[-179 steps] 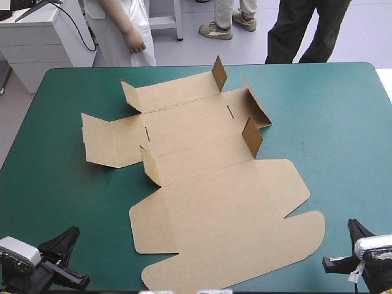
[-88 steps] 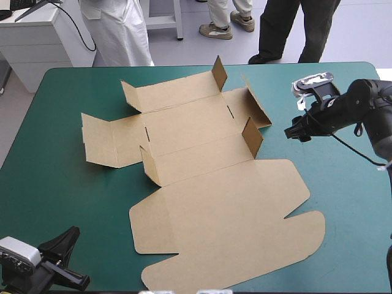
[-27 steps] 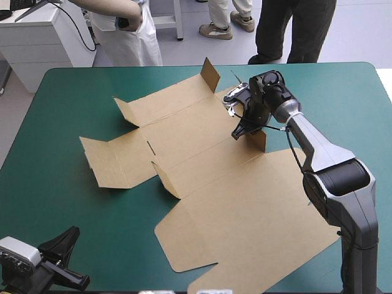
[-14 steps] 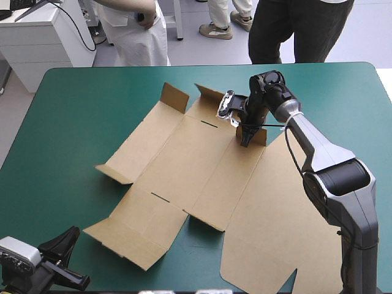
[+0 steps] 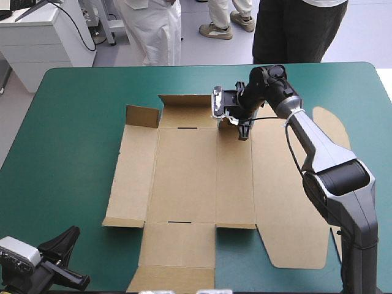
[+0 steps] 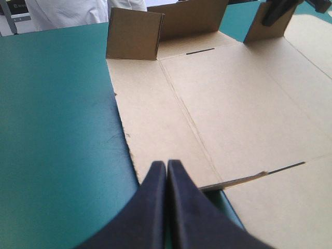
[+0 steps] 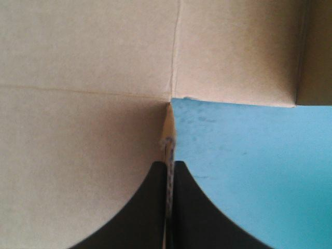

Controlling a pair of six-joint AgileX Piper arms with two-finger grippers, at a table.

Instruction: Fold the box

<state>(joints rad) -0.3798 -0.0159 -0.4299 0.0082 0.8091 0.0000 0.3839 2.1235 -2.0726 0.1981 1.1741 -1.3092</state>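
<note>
Across the middle of the teal-green cover (image 5: 67, 135) lies the box (image 5: 187, 177), a brown sheet nearly all flat, its long creases running from the near edge to the far, with only the small far flaps upright. The right gripper (image 5: 244, 130) reaches over its far side, clenched on one such flap (image 7: 167, 132), likely as a handle for squaring the sheet. The left gripper (image 6: 167, 174), pressed together and empty, sits at the near left corner, apart from the board.

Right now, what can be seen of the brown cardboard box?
The brown cardboard box is an unfolded cut sheet lying mostly flat on the teal-green table cover, creases and two slots showing. Short flaps stand up along its far edge; the wide lid panel lies flat rightward. The right gripper pinches one raised flap.
</note>
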